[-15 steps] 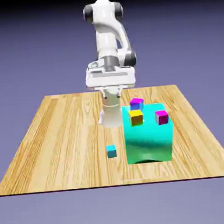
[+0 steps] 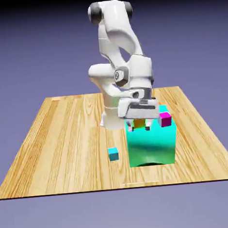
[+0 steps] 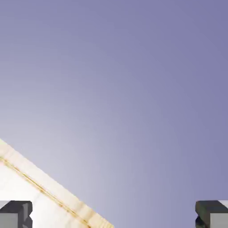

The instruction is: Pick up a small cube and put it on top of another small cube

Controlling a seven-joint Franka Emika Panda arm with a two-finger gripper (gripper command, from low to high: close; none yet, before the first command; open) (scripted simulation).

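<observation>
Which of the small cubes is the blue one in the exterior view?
The one directly on the wooden table, on the exterior view's left of the big teal block: the cyan-blue cube. The yellow-orange and magenta ones are different colours.

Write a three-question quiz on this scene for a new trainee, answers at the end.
1. True or false: the tool is closed on the small cyan-blue cube.
2. Fill in the blank: in the exterior view, the small cyan-blue cube rests on the ______.
3. Multiple choice: which small cube shows near the big teal block's right-hand edge in the exterior view?
A) the cyan-blue one
B) the magenta one
C) a green one

Key: 1. False, the tool stands open, away from that cube. 2. Wooden table. 3. B.
</observation>
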